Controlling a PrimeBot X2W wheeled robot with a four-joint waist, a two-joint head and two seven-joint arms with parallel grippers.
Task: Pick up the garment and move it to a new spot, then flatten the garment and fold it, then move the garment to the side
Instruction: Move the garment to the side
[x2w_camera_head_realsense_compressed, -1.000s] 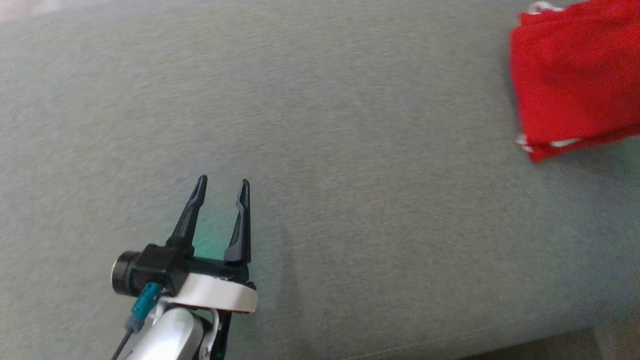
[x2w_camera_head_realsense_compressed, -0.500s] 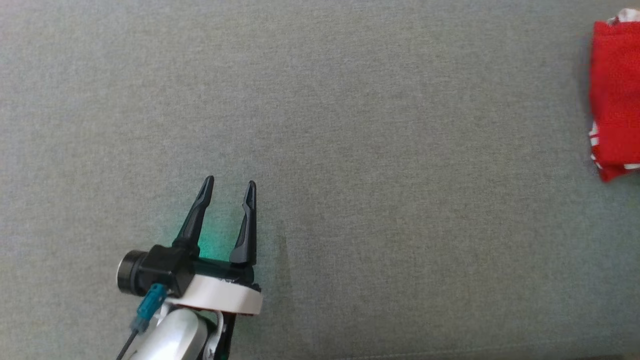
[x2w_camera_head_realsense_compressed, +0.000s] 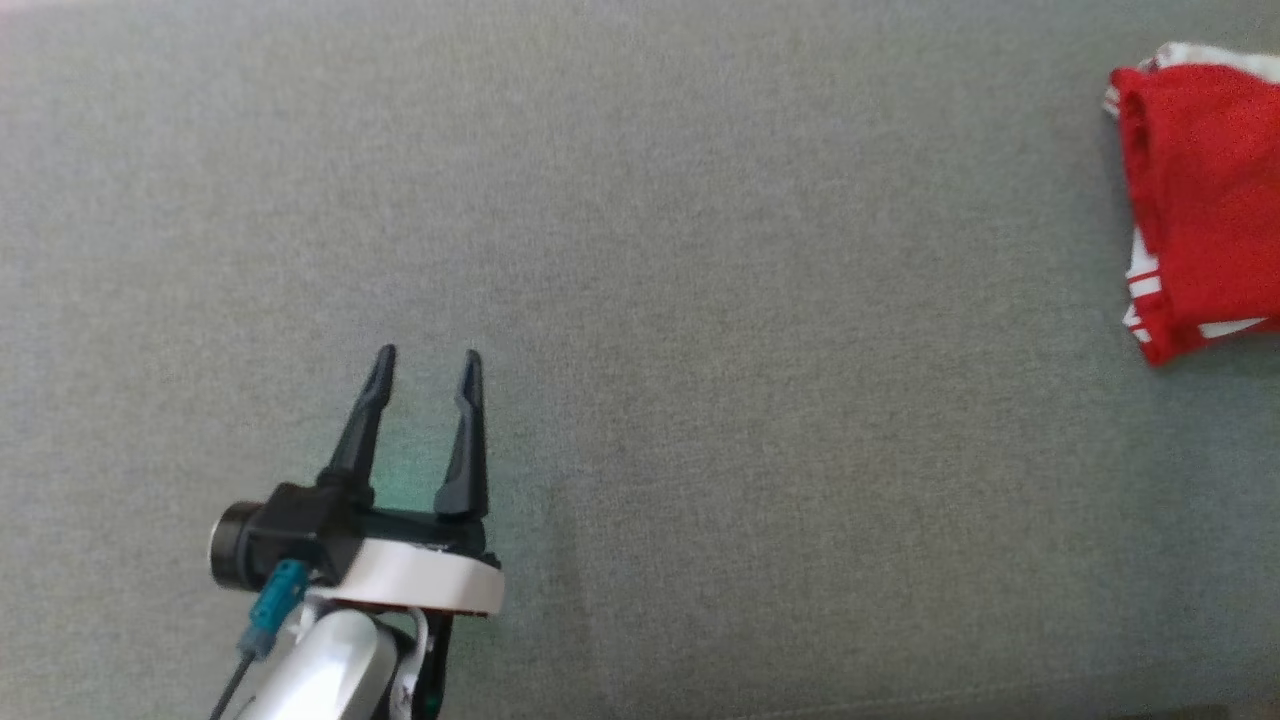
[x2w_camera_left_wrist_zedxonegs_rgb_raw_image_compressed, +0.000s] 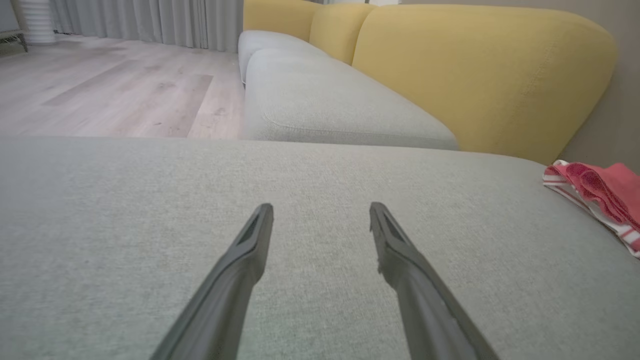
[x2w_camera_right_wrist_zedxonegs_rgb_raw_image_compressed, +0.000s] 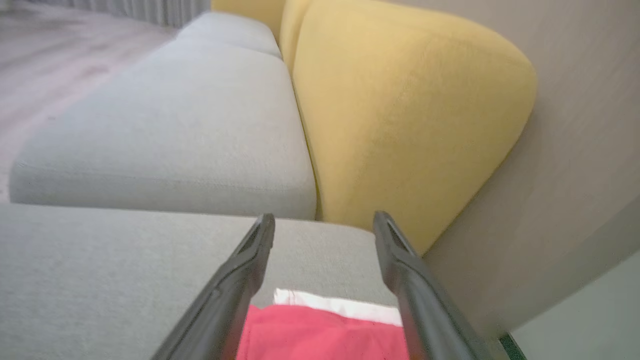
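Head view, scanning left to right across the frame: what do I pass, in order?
Left gripper, open, at lower left → a bare stretch of grey cushion → red garment with white trim, folded at the right edge.

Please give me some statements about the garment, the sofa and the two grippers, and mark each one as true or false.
1. The red garment lies on the grey cushion, on the robot's right side. True.
2. The left gripper holds the garment. False: it is open, empty and apart from it.
3. The right gripper is shut. False: its jaws stand apart, near the garment.
4. A yellow backrest rises beyond the cushion. True.
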